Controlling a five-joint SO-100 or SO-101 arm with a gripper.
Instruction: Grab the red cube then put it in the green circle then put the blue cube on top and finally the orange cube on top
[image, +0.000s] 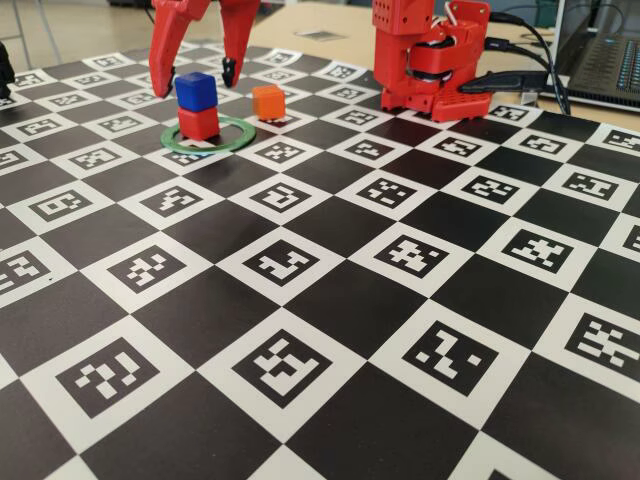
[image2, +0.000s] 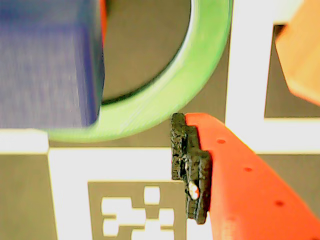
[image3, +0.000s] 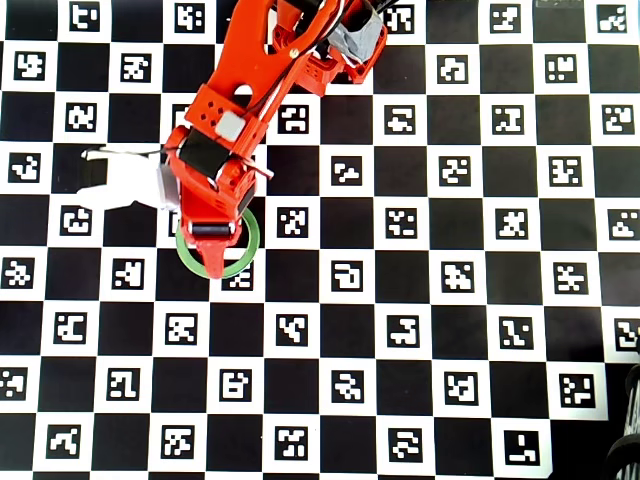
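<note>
green circle (image: 235, 138) on the checkered board (image: 330, 330), far from the fixed camera, ringing red cube (image: 199, 122). blue cube (image: 195, 90) stacked on red. orange cube (image: 268, 101) just right, outside the ring. red gripper (image: 200, 75) above the stack, fingers apart, gripping nothing.

The fixed view is evenly and brightly lit, with only soft, short shadows under the cubes and a mild sheen on the black squares of the board (image: 300, 330). The wrist view is soft and out of focus, the blue cube (image2: 47, 60) smeared at close range. The overhead view is crisp, flat and free of glare.
</note>
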